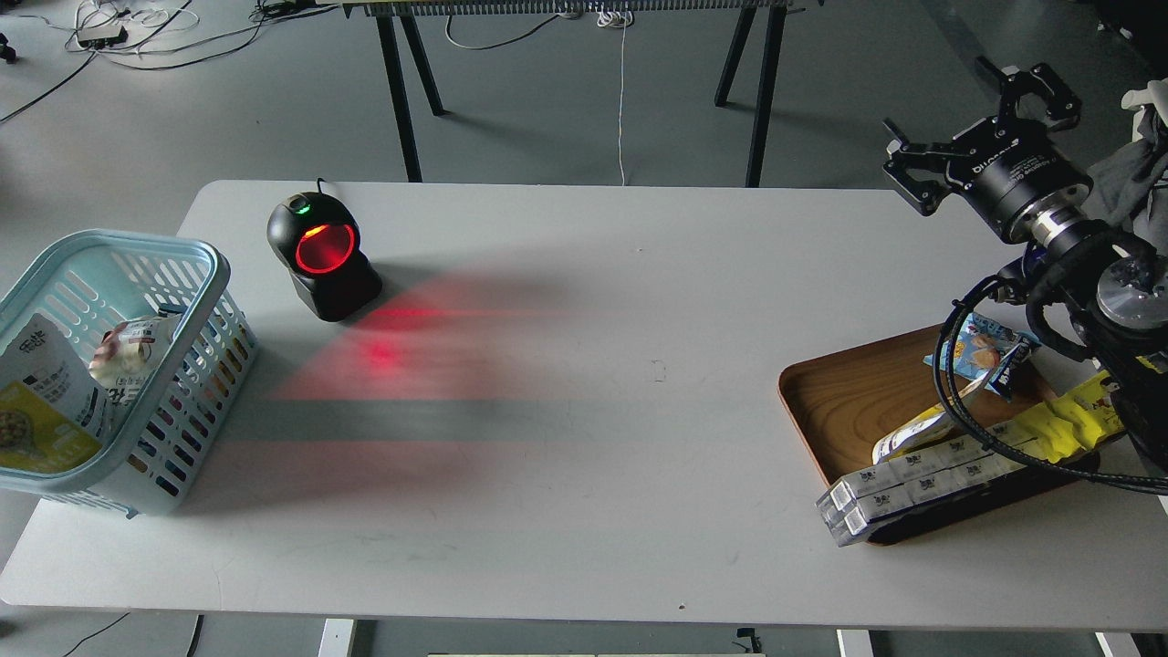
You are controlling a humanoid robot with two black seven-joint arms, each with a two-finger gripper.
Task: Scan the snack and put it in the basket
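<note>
1. You have one arm in view, the right one, entering from the right edge; its right gripper hangs above the far right corner of the table, with its two fingers spread apart and nothing between them. Your left arm is out of sight.
2. You can count one light blue basket at the table's left edge, partly cut off by the frame.
3. Inside the basket you see two packets: the snack, a yellow-and-white pouch with a round picture of pale nuts, leaning against the near left side, and a second white packet just beside it, toward the middle.
4. One black scanner stands on the table just right of the basket, its round window glowing red and a small green light on top; a red glow spreads over the tabletop in front of it.
5. One brown wooden tray sits at the right, partly under your arm and its cables.
6. On the tray you can make out one small blue snack bag, one long yellow packet, one yellow-and-white pouch partly hidden by the cable, and two long white boxes lying side by side across the tray's near rim.
</note>
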